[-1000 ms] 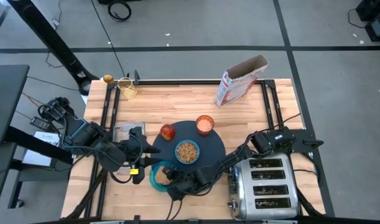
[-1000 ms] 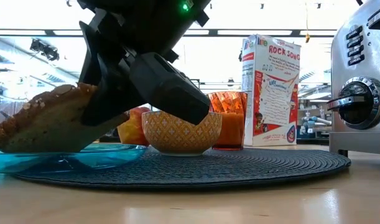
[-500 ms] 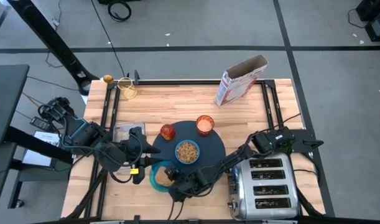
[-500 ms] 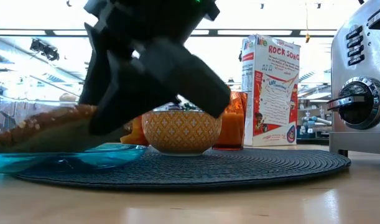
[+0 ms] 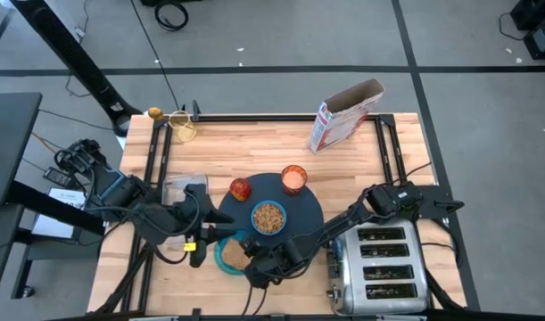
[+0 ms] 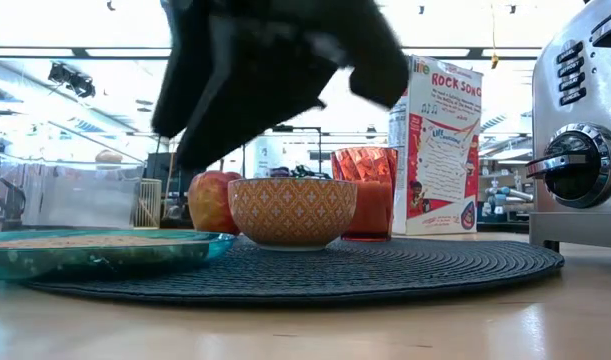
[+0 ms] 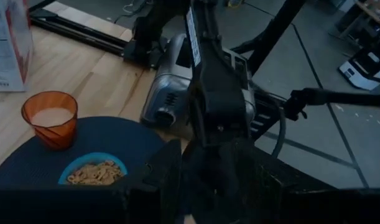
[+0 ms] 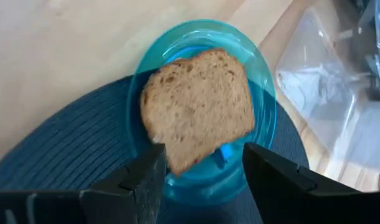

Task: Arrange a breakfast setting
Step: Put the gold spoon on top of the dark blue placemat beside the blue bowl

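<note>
Right wrist view shows my right tool (image 8: 199, 171) hanging released just above the brown toast slice (image 8: 198, 107), which lies flat and free on the teal round plate (image 8: 264, 124); I judge the toast placed. That plate overlaps the near-left edge of the large dark-grey woven round mat (image 5: 306, 212), keeping the setting compact. Behind it sit the small blue bowl of cereal (image 5: 268, 218), then the red-orange apple (image 5: 241, 188) and orange translucent cup (image 5: 293, 178) at the mat's far rim. My left tool (image 5: 220, 217) waits just beside the plate; it is part open.
</note>
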Robot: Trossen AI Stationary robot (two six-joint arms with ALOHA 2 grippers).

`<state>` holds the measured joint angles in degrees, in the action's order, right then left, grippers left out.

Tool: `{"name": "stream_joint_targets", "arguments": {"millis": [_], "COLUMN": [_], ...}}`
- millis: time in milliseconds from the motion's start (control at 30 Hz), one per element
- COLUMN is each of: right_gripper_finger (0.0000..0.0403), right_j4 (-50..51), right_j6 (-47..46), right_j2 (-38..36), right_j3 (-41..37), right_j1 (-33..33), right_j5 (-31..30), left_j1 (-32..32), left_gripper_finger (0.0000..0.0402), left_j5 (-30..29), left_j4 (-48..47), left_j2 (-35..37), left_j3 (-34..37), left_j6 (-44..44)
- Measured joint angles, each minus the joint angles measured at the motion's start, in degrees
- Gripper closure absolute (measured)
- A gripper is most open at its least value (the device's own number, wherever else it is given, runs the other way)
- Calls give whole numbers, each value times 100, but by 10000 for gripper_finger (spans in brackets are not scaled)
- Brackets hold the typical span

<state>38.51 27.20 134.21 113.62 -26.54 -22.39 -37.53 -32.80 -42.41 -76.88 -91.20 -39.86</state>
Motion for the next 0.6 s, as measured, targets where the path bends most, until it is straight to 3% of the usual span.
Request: {"name": "stream_joint_targets", "arguments": {"millis": [233,367,600], "right_gripper_finger": [186,186,192], "right_j4": [1315,1871,2188], "right_j6": [-1171,-2166,-3937], "right_j2": [-1083,-1912,-3289], "right_j3": [-4,-4,-4], "right_j1": [-202,-362,-892], "right_j5": [346,573,140], "left_j1": [-221,-248,329], "left_gripper_finger": [253,253,252], "left_j5": [-9,-432,-1126], "left_j4": [-521,-1286,-2547], "left_j2": [-4,-4,-2], "left_j3": [0,-1,172], "left_j6": [-751,-1666,-3098]}}
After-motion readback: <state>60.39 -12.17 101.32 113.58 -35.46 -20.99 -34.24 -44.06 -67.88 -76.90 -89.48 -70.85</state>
